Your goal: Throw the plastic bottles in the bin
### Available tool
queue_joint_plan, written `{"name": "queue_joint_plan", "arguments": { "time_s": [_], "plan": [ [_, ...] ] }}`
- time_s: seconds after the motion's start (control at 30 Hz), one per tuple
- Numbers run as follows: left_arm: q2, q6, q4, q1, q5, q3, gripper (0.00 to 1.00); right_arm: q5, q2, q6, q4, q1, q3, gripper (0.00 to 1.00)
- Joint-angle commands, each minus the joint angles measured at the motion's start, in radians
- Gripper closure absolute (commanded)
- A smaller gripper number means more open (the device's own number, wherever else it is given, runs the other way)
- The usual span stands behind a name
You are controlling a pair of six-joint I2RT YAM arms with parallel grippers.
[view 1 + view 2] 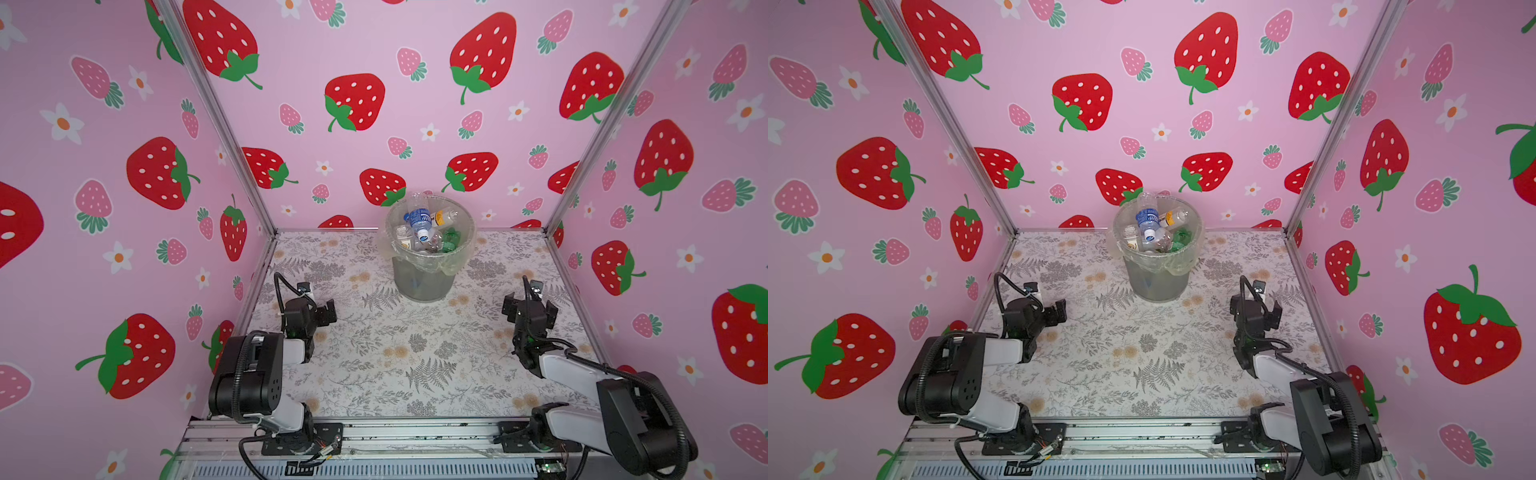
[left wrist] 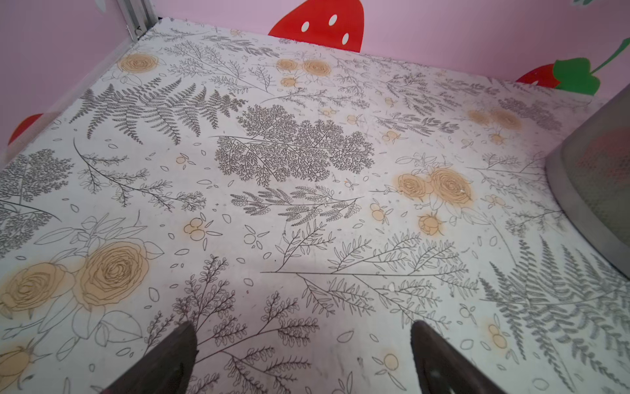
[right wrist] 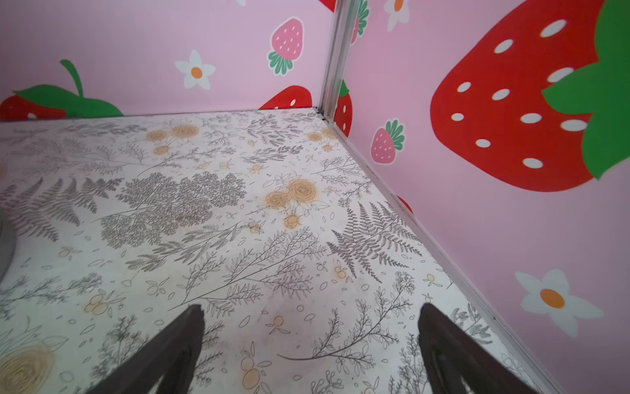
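While nothing is being gripped, the left gripper (image 2: pixel 301 327) is being held with its jaws wide apart over bare table (image 1: pixel 395 374), and the right gripper (image 3: pixel 312 308) is being held likewise, jaws spread and empty. All bottles (image 1: pixel 419 222) being shown in both top views are lying inside the bin (image 1: pixel 424 286), which is standing at the far middle of the table, well apart from both grippers. They are being piled up to the rim, and one clear bottle (image 1: pixel 415 201) is being propped above it at the far edge. None is being seen on the table, so the task is being judged as done or nearly so.

Trouble is being expected mainly from that heap: if the bin were being knocked by a passing arm, or another bottle were being dropped on top, the clear bottle could be tipped out over the rim. The liner (image 1: pixel 453 266) is hanging loose over the rim and could be snagged by a finger, so that the bin, probably light, is dragged.
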State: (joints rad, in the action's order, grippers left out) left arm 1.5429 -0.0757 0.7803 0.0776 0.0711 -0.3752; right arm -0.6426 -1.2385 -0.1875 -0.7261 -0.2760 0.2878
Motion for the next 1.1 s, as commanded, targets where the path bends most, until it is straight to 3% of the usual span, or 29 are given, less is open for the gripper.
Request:
{"name": "queue_joint_plan", "arguments": {
  "time_s": [0.0, 0.1, 0.43, 0.7, 0.9, 0.97, 1.07],
  "plan": [
    [0.002, 0.006, 0.056, -0.001, 0.014, -0.039, 0.01, -0.019, 0.002, -0.08, -0.211, 0.086, -0.059, 0.01],
    [0.007, 0.027, 0.019, -0.015, 0.014, -0.06, 0.01, 0.018, -0.022, -0.111, -0.231, 0.149, -0.061, 0.01],
    [0.009, 0.044, -0.002, -0.022, 0.035, -0.074, 0.01, 0.027, -0.187, -0.065, -0.529, 0.179, -0.118, 0.01],
    [0.011, 0.044, -0.005, -0.022, 0.034, -0.077, 0.01, 0.24, -0.206, 0.038, -0.638, 0.179, -0.153, 0.01],
    [0.012, 0.045, -0.008, -0.023, 0.029, -0.078, 0.01, 0.389, -0.347, 0.108, -0.834, 0.178, -0.167, 0.01],
    [0.014, 0.045, -0.008, -0.024, 0.026, -0.08, 0.01, 0.453, -0.307, 0.131, -0.617, 0.178, -0.092, 0.01],
    [0.011, 0.047, -0.009, -0.03, 0.015, -0.079, 0.01, 0.482, -0.335, 0.17, -0.522, 0.159, -0.019, 0.01]
  ]
}}
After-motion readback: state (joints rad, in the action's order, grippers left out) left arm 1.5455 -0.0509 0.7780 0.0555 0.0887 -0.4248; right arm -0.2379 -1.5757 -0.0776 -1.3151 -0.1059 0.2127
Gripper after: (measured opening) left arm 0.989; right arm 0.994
